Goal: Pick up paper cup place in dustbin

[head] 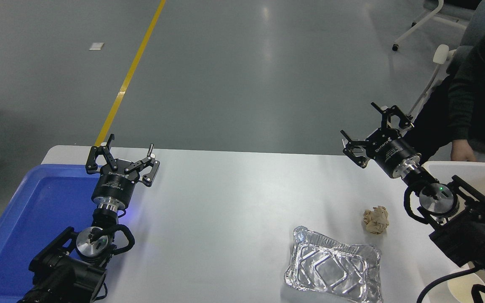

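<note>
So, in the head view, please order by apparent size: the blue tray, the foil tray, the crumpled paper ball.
1. blue tray, partly covered by the left arm
2. foil tray
3. crumpled paper ball

table (234,202): white | left edge: blue tray (36,219) | near right: foil tray (333,267), paper ball (376,219) just beyond it | near right corner: cup (461,288) | right edge: bin (484,174)

White brand lettering stands on the black cylindrical body of each tool, left (120,162) and right (375,128), too small to read.
</note>
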Available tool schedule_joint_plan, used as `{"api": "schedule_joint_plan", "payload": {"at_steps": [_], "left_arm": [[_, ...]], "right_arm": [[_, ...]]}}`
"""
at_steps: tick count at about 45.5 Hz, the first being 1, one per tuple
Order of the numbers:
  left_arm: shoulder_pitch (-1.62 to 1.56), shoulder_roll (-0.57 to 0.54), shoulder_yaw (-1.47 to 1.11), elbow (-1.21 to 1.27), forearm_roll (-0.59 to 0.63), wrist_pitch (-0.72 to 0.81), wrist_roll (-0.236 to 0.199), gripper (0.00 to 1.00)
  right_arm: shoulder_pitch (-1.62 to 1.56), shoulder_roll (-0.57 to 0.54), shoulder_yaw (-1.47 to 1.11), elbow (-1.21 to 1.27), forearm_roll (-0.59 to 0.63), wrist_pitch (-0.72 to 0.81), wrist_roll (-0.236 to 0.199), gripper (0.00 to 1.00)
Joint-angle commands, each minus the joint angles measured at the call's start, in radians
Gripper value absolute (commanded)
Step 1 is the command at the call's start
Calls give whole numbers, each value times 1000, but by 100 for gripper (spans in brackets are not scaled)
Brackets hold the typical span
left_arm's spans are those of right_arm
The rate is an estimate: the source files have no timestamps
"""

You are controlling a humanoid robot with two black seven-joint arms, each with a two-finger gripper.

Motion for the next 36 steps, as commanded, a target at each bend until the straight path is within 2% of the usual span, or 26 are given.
{"api": "schedule_joint_plan", "payload": {"at_steps": [1, 13, 19, 28, 36], "left_arm": [[0, 0, 0, 0, 0, 0, 0, 99], [-1, 0, 0, 0, 0, 1, 0, 99], [-1, 0, 0, 0, 0, 1, 0, 99], [-2, 0, 0, 0, 0, 1, 0, 99], [-2, 0, 0, 0, 0, 1, 0, 99]], "right_arm": [[30, -74, -30, 83, -2, -13, -11, 100], [192, -202, -183, 140, -44, -92, -67, 100], [284, -327, -376, 203, -53, -113, -65, 100], [567, -514, -848, 257, -61, -125, -64, 100], [855, -558, -1277, 333, -70, -122, -64, 100]]}}
